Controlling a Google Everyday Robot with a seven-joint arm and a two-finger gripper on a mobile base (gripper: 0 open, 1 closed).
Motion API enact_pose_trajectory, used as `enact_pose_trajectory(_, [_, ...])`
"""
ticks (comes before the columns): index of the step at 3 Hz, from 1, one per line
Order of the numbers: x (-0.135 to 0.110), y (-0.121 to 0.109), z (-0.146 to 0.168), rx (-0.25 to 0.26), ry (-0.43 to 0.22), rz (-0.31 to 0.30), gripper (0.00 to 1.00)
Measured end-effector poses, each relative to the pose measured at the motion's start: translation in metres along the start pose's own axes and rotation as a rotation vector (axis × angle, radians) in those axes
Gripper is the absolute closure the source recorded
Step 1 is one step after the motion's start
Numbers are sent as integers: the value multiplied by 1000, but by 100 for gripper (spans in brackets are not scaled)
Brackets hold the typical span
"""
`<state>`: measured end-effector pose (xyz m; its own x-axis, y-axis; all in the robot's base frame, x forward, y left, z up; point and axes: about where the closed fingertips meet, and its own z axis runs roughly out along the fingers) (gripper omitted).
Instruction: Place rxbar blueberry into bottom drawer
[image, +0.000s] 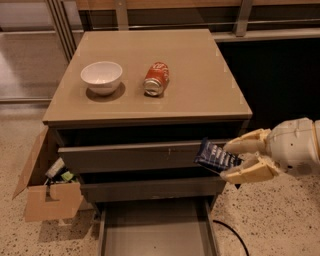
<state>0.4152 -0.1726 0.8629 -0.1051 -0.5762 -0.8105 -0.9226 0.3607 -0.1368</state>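
The rxbar blueberry (215, 156), a flat dark navy wrapper with white lettering, hangs in front of the upper drawer fronts at the cabinet's right side. My gripper (235, 161) reaches in from the right and is shut on the bar's right end, one cream finger above and one below. Below it, the bottom drawer (150, 235) stands pulled out, its plain grey floor bare. The bar is well above that drawer and near its right side.
On the cabinet top (200, 85) sit a white bowl (101, 76) and an orange-red can (156, 78) lying on its side. An open cardboard box (47, 187) with small items rests on the floor at the left. A dark cable (235, 234) runs on the floor right of the drawer.
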Motion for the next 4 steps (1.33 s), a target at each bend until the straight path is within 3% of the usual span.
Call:
enact_pose_trajectory(1, [29, 27, 6, -36, 55, 31, 100])
enact_pose_trajectory(3, [28, 31, 17, -60, 77, 26, 100])
enact_pose_trajectory(4, [45, 39, 69, -163, 157, 38, 100])
